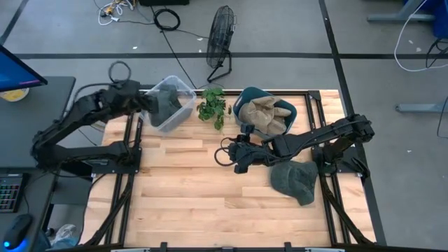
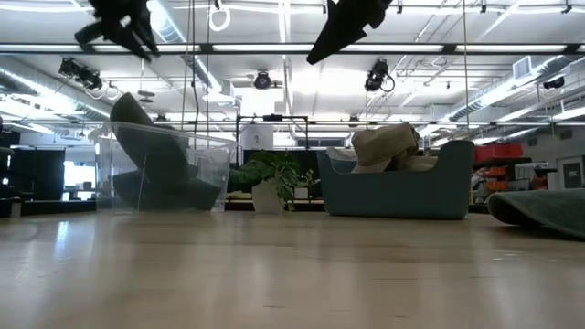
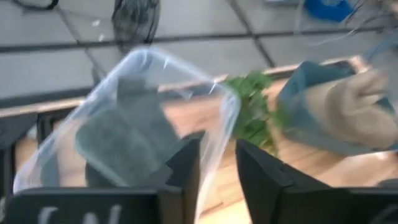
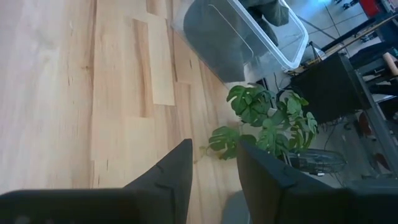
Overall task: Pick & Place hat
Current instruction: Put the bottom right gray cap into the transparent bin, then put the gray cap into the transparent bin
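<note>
A dark green hat [image 1: 166, 103] lies inside a clear plastic bin [image 1: 183, 112], leaning on the bin's wall [image 2: 154, 163]. My left gripper [image 3: 219, 168] hovers open over that bin's rim [image 1: 148, 103], empty, with the hat [image 3: 124, 140] below and beyond its fingers. A second green hat [image 1: 295, 180] lies flat on the table's right side [image 2: 539, 208]. My right gripper [image 1: 239, 158] hangs open and empty above the table's middle [image 4: 214, 163], left of that hat. Both arms are raised well off the table in the low view.
A blue tub [image 1: 246, 98] with beige hats [image 1: 267, 115] stands at the far edge, right of a small potted plant [image 1: 212, 106]. Bare wood [image 1: 182, 182] spreads over the near and left parts. A fan [image 1: 221, 38] stands on the floor beyond the table.
</note>
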### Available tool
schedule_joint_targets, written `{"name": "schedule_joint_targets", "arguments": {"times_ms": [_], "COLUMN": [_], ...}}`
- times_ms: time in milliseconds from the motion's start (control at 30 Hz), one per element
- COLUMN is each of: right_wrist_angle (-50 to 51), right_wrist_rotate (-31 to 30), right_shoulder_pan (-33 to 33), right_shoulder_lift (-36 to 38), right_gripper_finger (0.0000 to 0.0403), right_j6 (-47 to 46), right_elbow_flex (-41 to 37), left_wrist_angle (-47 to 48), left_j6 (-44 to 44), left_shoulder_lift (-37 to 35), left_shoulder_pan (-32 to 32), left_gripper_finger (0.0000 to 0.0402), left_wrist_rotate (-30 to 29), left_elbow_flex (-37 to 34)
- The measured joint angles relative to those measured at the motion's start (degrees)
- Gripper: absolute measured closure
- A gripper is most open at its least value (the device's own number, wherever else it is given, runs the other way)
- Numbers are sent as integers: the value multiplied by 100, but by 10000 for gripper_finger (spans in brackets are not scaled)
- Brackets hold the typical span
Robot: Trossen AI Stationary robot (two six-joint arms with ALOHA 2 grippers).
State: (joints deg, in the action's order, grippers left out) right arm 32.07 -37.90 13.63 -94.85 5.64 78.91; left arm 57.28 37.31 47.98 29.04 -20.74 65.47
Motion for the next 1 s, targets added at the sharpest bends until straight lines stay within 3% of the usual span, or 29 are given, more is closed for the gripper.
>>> {"name": "schedule_joint_targets", "arguments": {"times_ms": [200, 400, 567, 733, 1000], "right_wrist_angle": [-152, -264, -286, -297, -529], "right_wrist_rotate": [1, 18, 415, 489, 449], "right_shoulder_pan": [-22, -28, -92, -133, -133], "right_shoulder_lift": [0, 0, 0, 0, 0], "right_gripper_finger": [272, 272, 273, 273, 273], "right_j6": [-62, -60, -64, -10, 726], "right_elbow_flex": [0, 0, 0, 0, 2], "left_wrist_angle": [4, -129, -525, -697, -700], "left_j6": [499, 853, 843, 550, -91], "left_shoulder_lift": [190, 338, 340, 343, 329], "left_shoulder_pan": [86, 315, 623, 840, 836], "left_gripper_finger": [388, 397, 398, 398, 399], "left_wrist_rotate": [8, 3, 58, 382, 390], "left_elbow_flex": [-1154, -2166, -2666, -2577, -1329]}}
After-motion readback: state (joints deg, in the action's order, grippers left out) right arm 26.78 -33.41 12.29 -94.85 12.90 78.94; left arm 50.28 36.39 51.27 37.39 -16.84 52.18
